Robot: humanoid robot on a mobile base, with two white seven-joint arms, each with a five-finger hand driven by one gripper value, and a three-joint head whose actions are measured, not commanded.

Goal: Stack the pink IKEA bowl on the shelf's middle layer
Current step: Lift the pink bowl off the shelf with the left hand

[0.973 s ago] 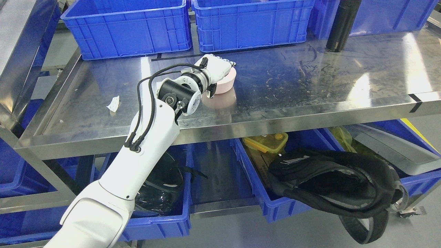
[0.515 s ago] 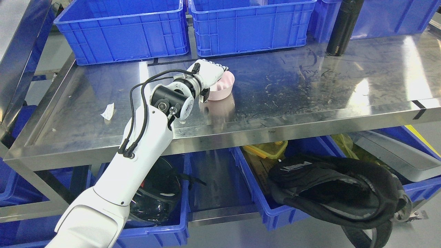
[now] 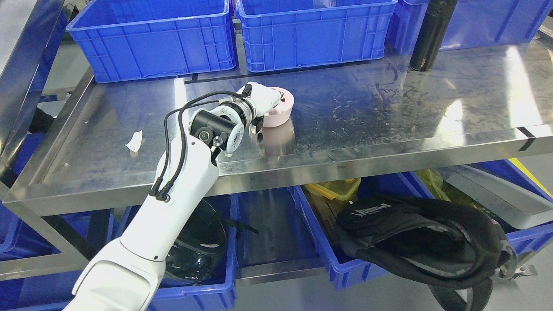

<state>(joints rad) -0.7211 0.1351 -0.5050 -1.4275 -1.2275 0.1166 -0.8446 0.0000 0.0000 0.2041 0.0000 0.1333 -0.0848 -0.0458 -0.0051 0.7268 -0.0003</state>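
My left hand point(image 3: 264, 98) is curled over the near-left rim of the pink bowl point(image 3: 280, 113), pinching it. The bowl sits on the steel shelf point(image 3: 389, 112), left of centre, just nearer than the blue bins point(image 3: 151, 39), and I can't tell whether it's one bowl or a stack. I'd judge it light, stiff plastic and slick-walled, apt to skid on the metal. The rim is the sensible place to grip, fingers inside, thumb outside

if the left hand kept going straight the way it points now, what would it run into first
The left hand is already on the pink bowl, so that comes first. Past it the line looks like bare shelf toward the black bottle, though depth is unclear.
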